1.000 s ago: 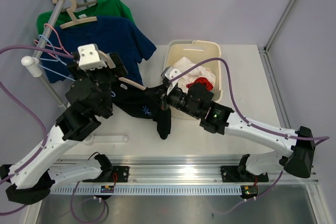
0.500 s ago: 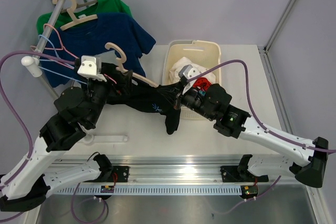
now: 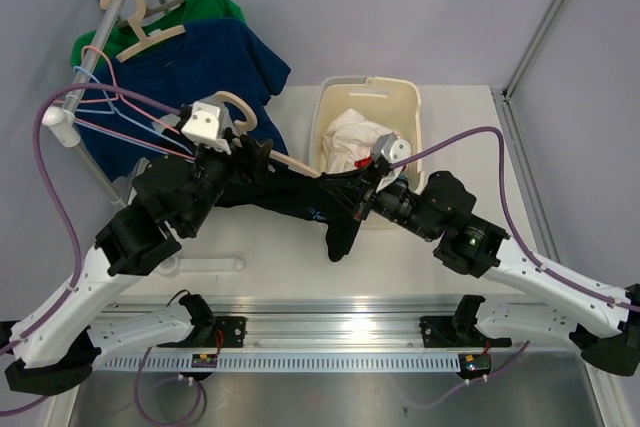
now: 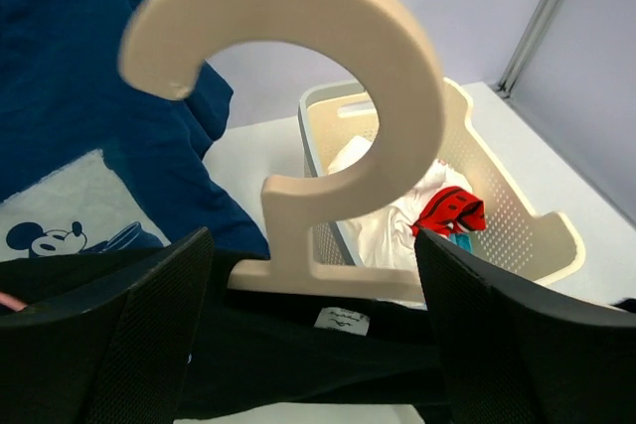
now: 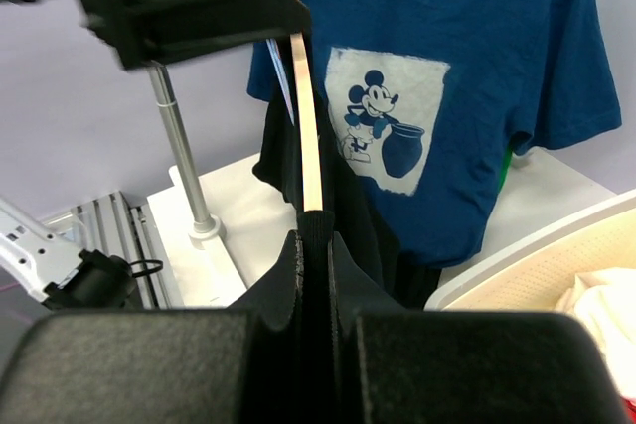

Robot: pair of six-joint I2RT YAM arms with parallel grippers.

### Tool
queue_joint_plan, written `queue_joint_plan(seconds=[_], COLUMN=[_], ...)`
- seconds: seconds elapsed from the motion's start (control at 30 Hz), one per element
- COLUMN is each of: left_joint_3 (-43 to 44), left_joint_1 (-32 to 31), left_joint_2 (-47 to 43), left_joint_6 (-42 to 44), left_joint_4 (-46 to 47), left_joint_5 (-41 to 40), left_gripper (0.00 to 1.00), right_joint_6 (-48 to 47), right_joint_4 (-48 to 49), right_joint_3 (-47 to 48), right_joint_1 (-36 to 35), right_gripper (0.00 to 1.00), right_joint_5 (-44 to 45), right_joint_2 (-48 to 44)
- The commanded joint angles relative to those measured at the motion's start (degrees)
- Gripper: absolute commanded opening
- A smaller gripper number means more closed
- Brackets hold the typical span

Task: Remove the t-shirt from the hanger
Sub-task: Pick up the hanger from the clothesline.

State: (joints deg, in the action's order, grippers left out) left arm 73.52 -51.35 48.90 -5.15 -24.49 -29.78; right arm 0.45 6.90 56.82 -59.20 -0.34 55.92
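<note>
A black t-shirt (image 3: 300,199) hangs stretched between both arms on a wooden hanger (image 3: 283,156), whose hook (image 4: 298,96) points up. My left gripper (image 3: 250,147) is open; its fingers (image 4: 109,345) stand on either side of the hanger's neck and the shirt's collar (image 4: 343,320) without touching them. My right gripper (image 3: 358,197) is shut on a fold of the black t-shirt (image 5: 318,235) just below the end of the hanger's arm (image 5: 306,126). A loose part of the shirt (image 3: 340,237) droops toward the table.
A blue Mickey t-shirt (image 3: 220,67) and a green one (image 3: 215,2) hang on the rail (image 3: 100,37) at the back left, beside several bare wire hangers (image 3: 110,112). A cream laundry basket (image 3: 370,87) with clothes in it sits behind the right gripper. The rack's post (image 5: 174,136) stands on the table.
Both arms have carried the hanger and black t-shirt rightward, toward the basket. The left jaws have narrowed slightly around the hanger's neck. The right gripper stays shut on the shirt.
</note>
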Motion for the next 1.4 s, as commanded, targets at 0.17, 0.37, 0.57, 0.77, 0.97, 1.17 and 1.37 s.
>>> queue_joint_plan(seconds=[0.17, 0.37, 0.57, 0.77, 0.97, 1.17, 1.37], left_joint_3=[1.7, 2.6, 5.3, 7.4, 7.7, 9.6, 9.9], left_joint_1=[-0.3, -0.3, -0.3, -0.3, -0.3, -0.3, -0.3], left_joint_2=[1.7, 1.9, 3.1, 4.5, 3.5, 2.5, 1.2], left_joint_6=[1.0, -0.4, -2.4, -2.4, -3.6, -4.0, -3.7], left_joint_4=[0.7, 0.8, 0.5, 0.2, -0.1, -0.7, -1.4], left_joint_5=[1.0, 2.4, 5.3, 4.4, 3.5, 1.9, -1.9], left_gripper=[0.53, 0.09, 0.00, 0.00, 0.00, 0.00, 0.00], right_joint_6=[1.7, 1.4, 1.8, 0.9, 2.1, 2.9, 3.7], right_joint_4=[5.1, 2.8, -3.3, -11.5, -17.3, -17.9, -18.6], right_joint_3=[0.7, 1.8, 4.0, 3.7, 2.6, 1.5, 0.7], right_joint_1=[0.6, 0.6, 0.6, 0.6, 0.6, 0.5, 0.5], right_gripper=[0.00, 0.00, 0.12, 0.81, 0.96, 0.62, 0.40], right_joint_5=[-2.0, -2.0, -2.2, -2.7, 0.0, -2.1, 0.0], right_joint_2=[-2.5, -2.2, -2.1, -5.6, -8.6, -7.8, -7.9])
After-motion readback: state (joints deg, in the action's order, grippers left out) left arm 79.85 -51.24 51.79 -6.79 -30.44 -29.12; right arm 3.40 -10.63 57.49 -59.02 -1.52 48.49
